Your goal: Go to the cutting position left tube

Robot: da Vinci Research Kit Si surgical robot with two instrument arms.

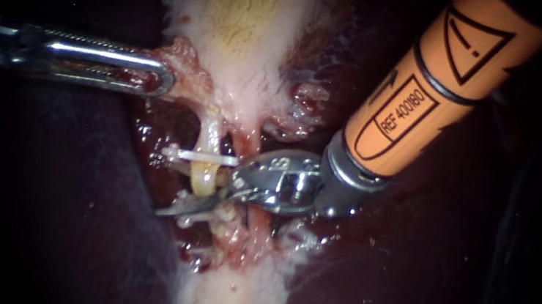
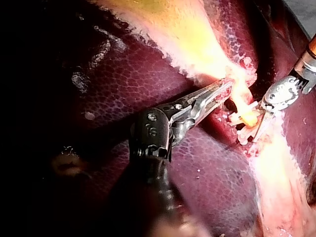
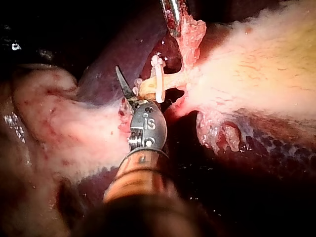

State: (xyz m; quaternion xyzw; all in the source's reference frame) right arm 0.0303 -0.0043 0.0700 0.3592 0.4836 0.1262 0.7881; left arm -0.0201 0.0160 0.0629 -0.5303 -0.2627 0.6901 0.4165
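Right instrument, blades parted at the left tube, could nick a clip; left instrument clamps gallbladder.

The liver fills most of the scene, dark maroon and glossy, its surface finely mottled in the left wrist view. Across it lies the gallbladder, pale and fuzzy-edged, with a yellow-green patch down its middle, narrowing to a ragged pink neck. Small reddish tissue tags sit beside that neck, against the liver. A second pale band of tissue runs on beyond the neck, flecked red where the two meet.
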